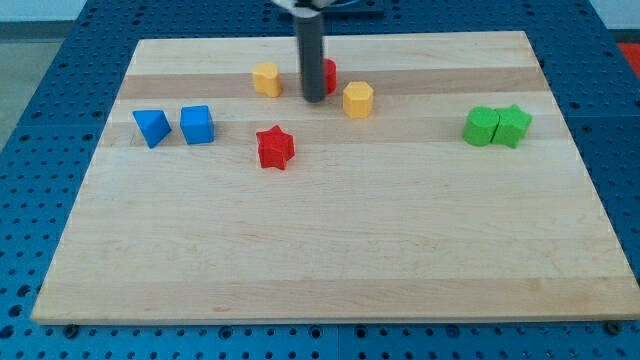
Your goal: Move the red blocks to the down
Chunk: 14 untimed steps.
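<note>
Red star block: bright red, star shaped with short points, lying flat on the wooden board — left of the middle, below the two yellow ones.
Other red block: only a small red edge shows behind the rod, so its shape cannot be told. It sits near the view's top.
My tip: the dark rod stands straight up. Its end is touching or just beside this hidden red block, between the two yellow blocks. It has nothing that opens or closes.
Yellow blocks: a heart at left, a hexagon at right — both chunky.
Blue blocks: a triangle shape and a cube, close together at the view's left.
Green blocks: two, touching, at the view's right.
</note>
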### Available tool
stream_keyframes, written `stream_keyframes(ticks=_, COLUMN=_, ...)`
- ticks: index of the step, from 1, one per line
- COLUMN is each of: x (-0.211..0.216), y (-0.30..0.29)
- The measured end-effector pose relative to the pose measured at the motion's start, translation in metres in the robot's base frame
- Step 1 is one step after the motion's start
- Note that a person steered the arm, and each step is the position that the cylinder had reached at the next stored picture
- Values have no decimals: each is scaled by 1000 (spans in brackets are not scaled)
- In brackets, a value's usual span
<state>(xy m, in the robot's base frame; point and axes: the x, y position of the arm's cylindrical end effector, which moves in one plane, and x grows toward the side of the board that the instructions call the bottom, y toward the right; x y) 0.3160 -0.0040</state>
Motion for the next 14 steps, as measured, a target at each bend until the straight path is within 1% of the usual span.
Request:
stream_keyframes(ticks=1, x=-5, y=36)
stream_keyframes(ticks=2, x=-45, y=72)
stream_keyframes(ticks=3, x=-76, y=47)
stream_keyframes(ticks=5, x=2, y=-29)
stream_keyframes(ticks=6, x=-38, y=-27)
stream_keyframes(ticks=7, x=-32, y=-69)
stream_keyframes(ticks=8, x=6, y=-91)
stream_keyframes(ticks=9, x=5, y=-80)
stream_keyframes(ticks=10, x=-34, y=-67)
stream_keyframes(ticks=11, x=-2, y=-33)
stream_keyframes(ticks=12, x=48, y=-46)
stream_keyframes(ticks=14, x=120, y=-55)
